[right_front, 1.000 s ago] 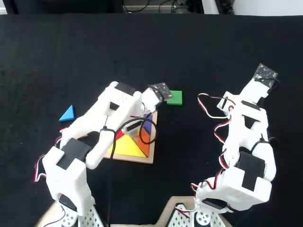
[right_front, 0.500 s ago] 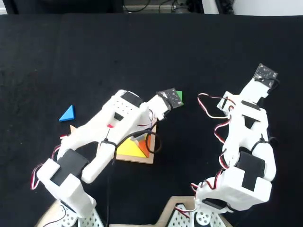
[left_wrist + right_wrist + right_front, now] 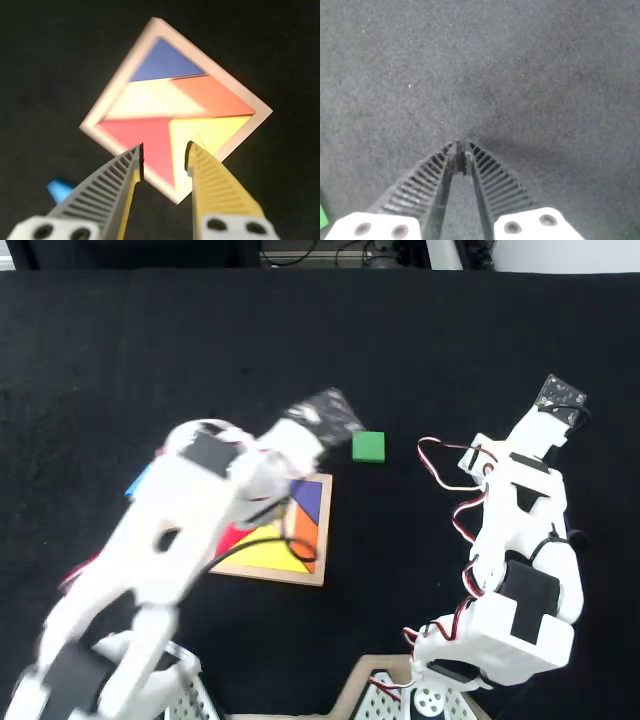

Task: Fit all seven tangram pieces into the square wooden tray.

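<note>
The left tool (image 3: 165,150) hangs over the tray (image 3: 290,577), released, with nothing between its two fingers; the gap between them sits above the tray's near corner. The tray lies flat on the black surface (image 3: 200,350). Inside it I can make out a dark blue triangle (image 3: 162,62) at the far corner, an orange piece (image 3: 215,95) beside it, a red piece (image 3: 145,137) and a yellow piece (image 3: 210,132) nearest the tool. Between these runs a pale patch (image 3: 150,100); I cannot tell whether that is a piece or bare wood.

Three pieces lie outside the tray, one of them a pale tan piece under the left arm. A green square (image 3: 368,446) rests flat on the surface near the tray's far corner, not touching it, between the two arms. A light blue piece (image 3: 60,189) lies on the surface off the tray's other side, apart from it.

The right tool (image 3: 460,150) is clenched tight, fingertips touching, gripping nothing, low over bare surface well away from the tray.
</note>
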